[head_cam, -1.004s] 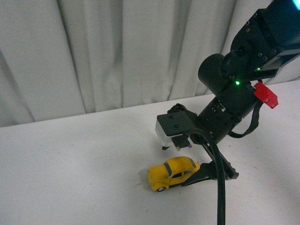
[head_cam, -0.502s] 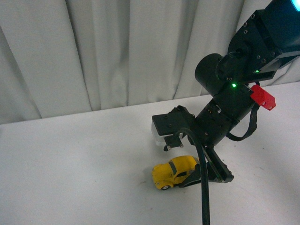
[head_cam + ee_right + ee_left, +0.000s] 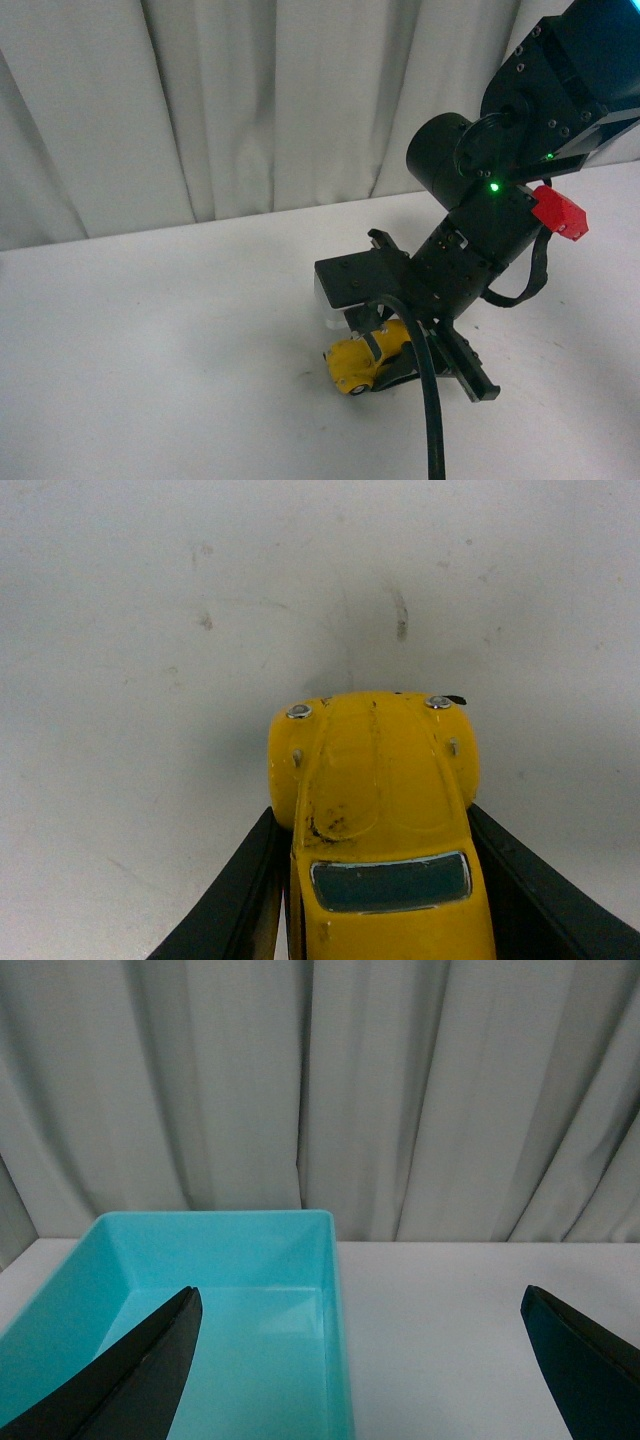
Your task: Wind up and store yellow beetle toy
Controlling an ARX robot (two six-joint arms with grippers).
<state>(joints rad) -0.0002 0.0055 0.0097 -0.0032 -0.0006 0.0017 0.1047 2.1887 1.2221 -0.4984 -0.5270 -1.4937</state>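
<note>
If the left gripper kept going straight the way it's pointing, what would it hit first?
Most likely the grey curtain. The left gripper, open, aims above the white table, with the turquoise bin lying lower; depth is hard to judge.

Test-bench setup, white table (image 3: 150,350), grey curtain (image 3: 200,100)

Glossy yellow beetle toy (image 3: 380,780), matt table (image 3: 150,630)

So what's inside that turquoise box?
Only bare floor and walls show in the turquoise box. A dark finger of the left gripper covers its near corner, so that part is hidden.
</note>
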